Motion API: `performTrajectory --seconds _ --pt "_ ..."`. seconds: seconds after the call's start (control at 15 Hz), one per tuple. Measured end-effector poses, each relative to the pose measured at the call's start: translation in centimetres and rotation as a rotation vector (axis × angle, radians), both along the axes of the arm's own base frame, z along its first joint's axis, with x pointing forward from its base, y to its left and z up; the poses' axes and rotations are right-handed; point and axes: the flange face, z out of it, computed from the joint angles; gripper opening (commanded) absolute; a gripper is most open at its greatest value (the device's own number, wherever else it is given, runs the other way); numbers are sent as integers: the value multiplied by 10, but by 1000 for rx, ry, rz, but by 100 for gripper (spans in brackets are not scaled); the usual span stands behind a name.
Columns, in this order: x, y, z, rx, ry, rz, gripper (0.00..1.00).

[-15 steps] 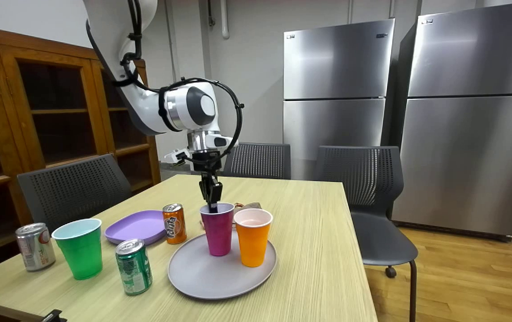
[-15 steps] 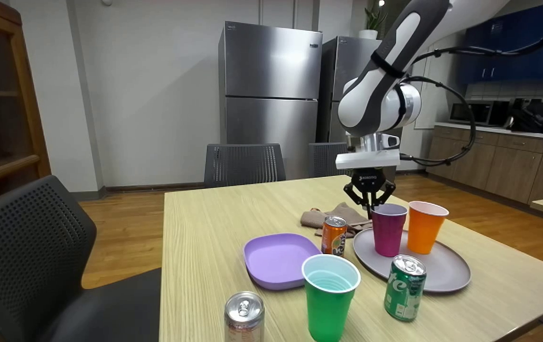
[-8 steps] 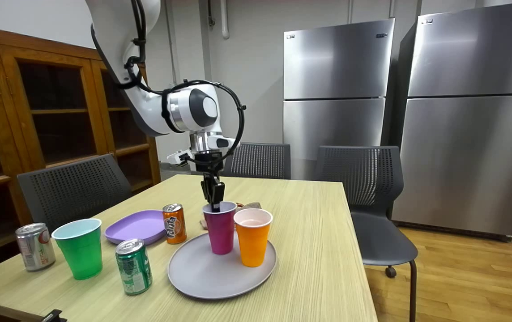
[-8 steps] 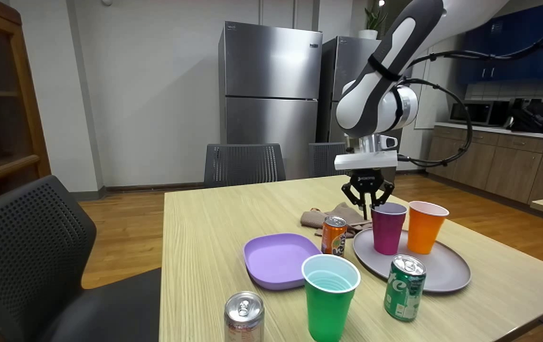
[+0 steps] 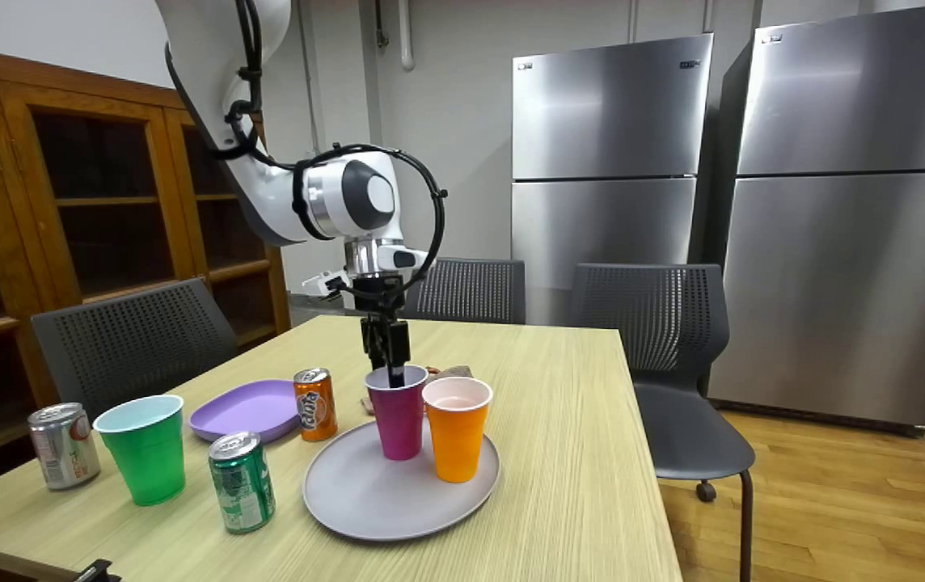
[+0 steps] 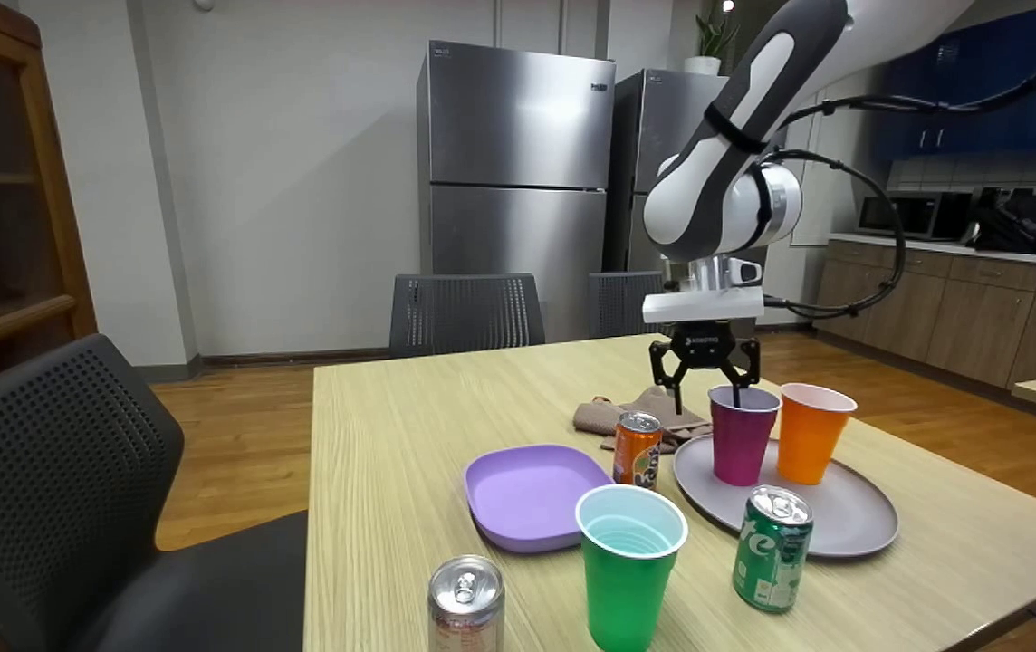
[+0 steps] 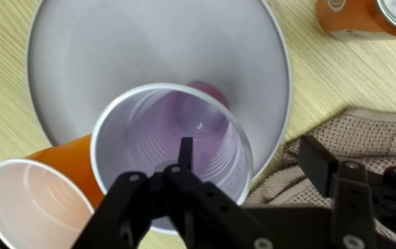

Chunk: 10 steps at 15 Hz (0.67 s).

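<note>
Gripper (image 6: 707, 409) spread astride magenta cup (image 6: 741, 450) rim, above plate (image 6: 855, 514) toward table (image 6: 418, 412) right edge, both exterior views. Apparent step: grasp or release; next move lifts open gripper off cup.

In an exterior view my arm (image 6: 753, 100) slants down from one o'clock; my gripper (image 6: 707, 407) points toward six, fingers (image 7: 317, 166) spread wide apart.

In an exterior view you see the magenta cup (image 5: 399, 420), pale violet inside, standing upright in the frame's lower middle.
</note>
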Motion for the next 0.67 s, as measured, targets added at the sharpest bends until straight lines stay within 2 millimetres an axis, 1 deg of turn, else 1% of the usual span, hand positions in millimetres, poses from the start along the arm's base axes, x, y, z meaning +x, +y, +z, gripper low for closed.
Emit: performTrajectory --seconds 0.33,0.67 --pt "-9 -4 20 7 -21 0 100" --pt "-30 -7 49 19 -45 2 100"
